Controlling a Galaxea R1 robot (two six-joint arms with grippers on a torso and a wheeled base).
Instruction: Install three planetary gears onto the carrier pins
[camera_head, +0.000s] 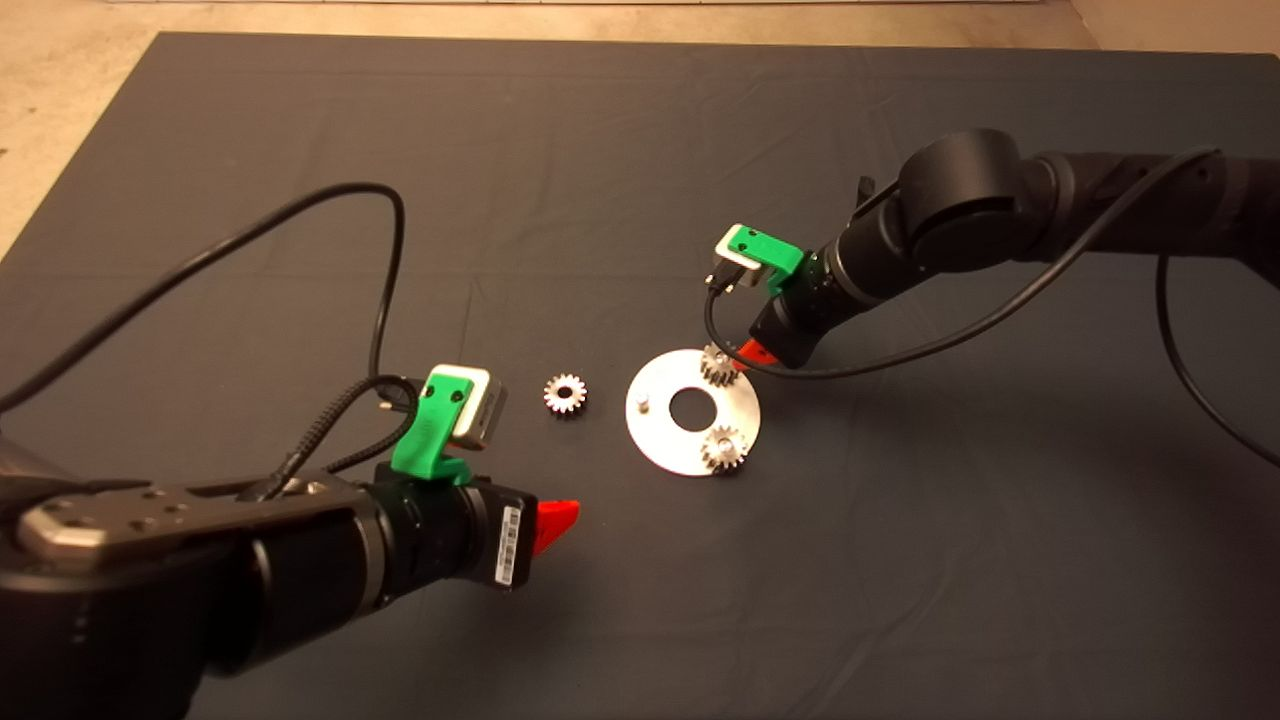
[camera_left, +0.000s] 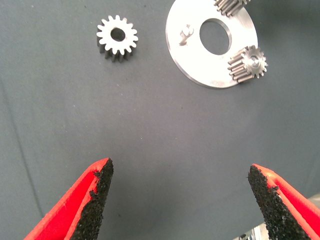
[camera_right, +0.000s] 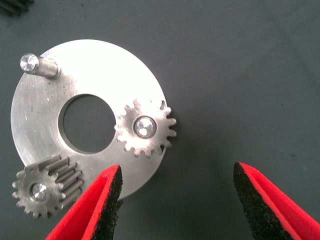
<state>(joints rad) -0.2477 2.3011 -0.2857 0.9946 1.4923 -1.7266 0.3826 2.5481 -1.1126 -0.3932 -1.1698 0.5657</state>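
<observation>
A flat silver carrier disc (camera_head: 660, 440) with a centre hole lies mid-mat. Two planetary gears sit on its pins: one at the far side (camera_head: 717, 364), one at the near side (camera_head: 723, 449). The third pin (camera_head: 643, 403) stands bare at the disc's left. A third gear (camera_head: 565, 393) lies loose on the mat left of the disc. My right gripper (camera_head: 745, 352) is open, just beside the far gear, holding nothing (camera_right: 175, 200). My left gripper (camera_head: 555, 520) is open and empty, near side of the loose gear (camera_left: 117, 41).
The dark mat (camera_head: 900, 560) covers the table; pale floor shows past its far and left edges. Black cables loop from both wrists over the mat, the left one (camera_head: 380, 250) arching left of the loose gear.
</observation>
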